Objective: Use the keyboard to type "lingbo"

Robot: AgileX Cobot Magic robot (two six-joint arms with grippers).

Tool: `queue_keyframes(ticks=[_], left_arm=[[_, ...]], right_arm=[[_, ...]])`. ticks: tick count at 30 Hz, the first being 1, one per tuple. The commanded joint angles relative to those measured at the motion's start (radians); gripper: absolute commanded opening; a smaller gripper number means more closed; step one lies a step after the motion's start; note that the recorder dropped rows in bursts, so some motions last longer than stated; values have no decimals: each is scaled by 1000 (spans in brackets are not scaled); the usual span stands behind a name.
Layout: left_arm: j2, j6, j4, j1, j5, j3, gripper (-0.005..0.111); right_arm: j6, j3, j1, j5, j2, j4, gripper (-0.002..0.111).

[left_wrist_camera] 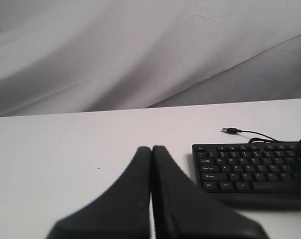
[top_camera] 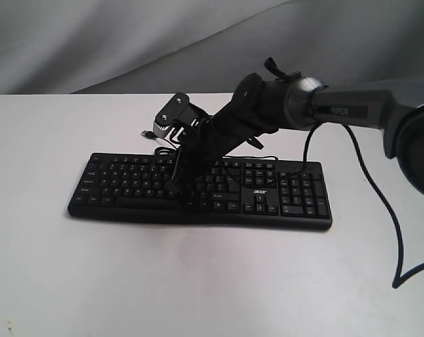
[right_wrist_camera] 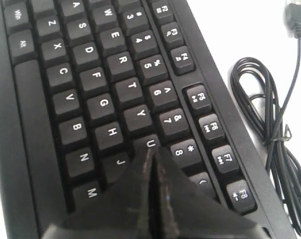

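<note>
The black keyboard lies across the white table, number pad to the right, white "acer" logo near the arrow keys. My right gripper reaches in from the right and points down onto the middle letter keys. In the right wrist view the keyboard fills the picture and the right gripper is shut and empty, its tip at the edge of the U key, between J and 8. Whether it touches a key I cannot tell. My left gripper is shut and empty, off the keyboard's left end.
The thin black USB cable lies coiled behind the function keys, its plug loose on the table behind the keyboard. The same plug shows in the left wrist view. A grey cloth backdrop hangs behind the table.
</note>
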Motion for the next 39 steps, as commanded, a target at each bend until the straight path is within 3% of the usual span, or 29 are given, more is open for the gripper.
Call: queue_keyframes(ticks=[1, 39], left_arm=[[-5, -2, 0, -5, -10, 5, 1], [-5, -2, 0, -5, -10, 5, 1]], right_arm=[[1, -4, -2, -22, 8, -2, 0], [-8, -5, 41, 61, -8, 17, 0]])
